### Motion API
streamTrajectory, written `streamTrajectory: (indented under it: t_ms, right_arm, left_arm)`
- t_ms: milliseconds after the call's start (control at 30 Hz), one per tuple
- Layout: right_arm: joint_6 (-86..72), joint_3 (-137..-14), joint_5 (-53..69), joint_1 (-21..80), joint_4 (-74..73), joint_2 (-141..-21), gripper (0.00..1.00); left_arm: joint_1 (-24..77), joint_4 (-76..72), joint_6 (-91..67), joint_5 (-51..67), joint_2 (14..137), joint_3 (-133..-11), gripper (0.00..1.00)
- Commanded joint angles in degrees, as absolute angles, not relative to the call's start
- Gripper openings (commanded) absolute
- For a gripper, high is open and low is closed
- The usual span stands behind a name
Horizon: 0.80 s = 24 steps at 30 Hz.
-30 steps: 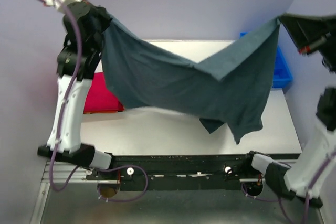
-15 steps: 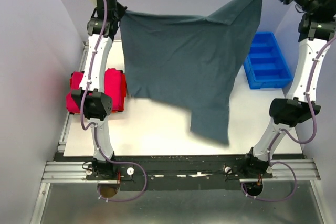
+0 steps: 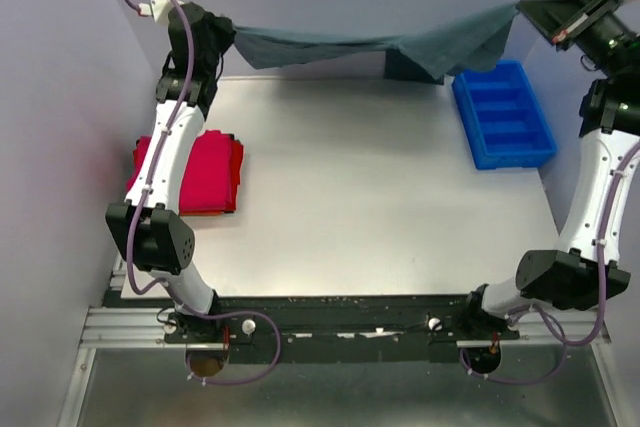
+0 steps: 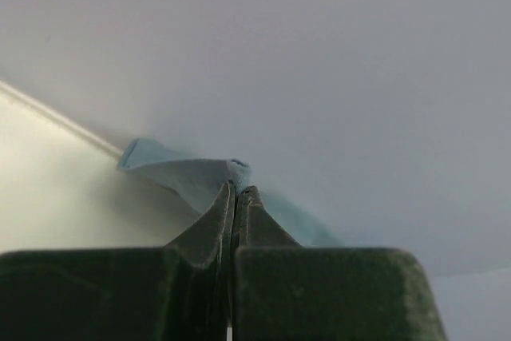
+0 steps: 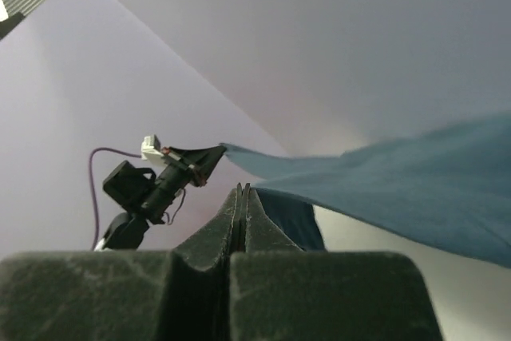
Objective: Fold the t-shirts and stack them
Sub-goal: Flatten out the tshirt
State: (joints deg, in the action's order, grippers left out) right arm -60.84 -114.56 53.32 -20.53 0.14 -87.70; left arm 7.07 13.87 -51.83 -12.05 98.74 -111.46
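Observation:
The dark slate grey-teal t-shirt (image 3: 380, 45) is stretched in the air along the table's far edge, nearly edge-on to the top camera. My left gripper (image 3: 228, 35) is shut on its left corner at the back left; the wrist view shows cloth (image 4: 188, 177) pinched at the fingertips. My right gripper (image 3: 528, 9) is shut on its right corner at the back right; its wrist view shows the shirt (image 5: 399, 185) spanning across to the left gripper (image 5: 215, 152). A folded red t-shirt (image 3: 205, 172) lies on the table's left side, partly behind the left arm.
A blue plastic bin (image 3: 503, 112) with several compartments stands at the table's right side, below the shirt's right end. The white table (image 3: 360, 187) fills the middle. Grey-lilac walls close in at the back and both sides.
Both arms have swung the grey-teal shirt down and away to the far edge; it hung low and broad over the table before and now is stretched nearly flat. Both grips are unchanged.

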Motion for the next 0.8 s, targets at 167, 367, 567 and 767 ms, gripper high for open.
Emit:
streamTrajectory:
  t_ms: [167,367,567,767]
  right_arm:
    - [-52.84,-60.70,56.35,-22.59,-4.26,-63.14,0.01]
    - [-44.22,-40.80,50.10,-22.59,-17.56,-44.33,0.01]
    - [-36.75,-36.04,39.47,-22.59,-35.32,-26.65,0.01]
    - [-34.19,-35.77,37.35,-22.59,-33.76,-28.90,0.01]
  left_arm:
    - [8.43,-2.11,-56.95,-9.14,79.83,-61.04,0.00]
    - [11.34,-2.99,-57.57,-9.40,65.94,-38.53,0.00]
    - [11.78,-0.09,-57.04,-11.87,53.10,-24.80,0.00]
    - [11.78,-0.44,-56.52,-13.18,54.57,-25.74,0.00]
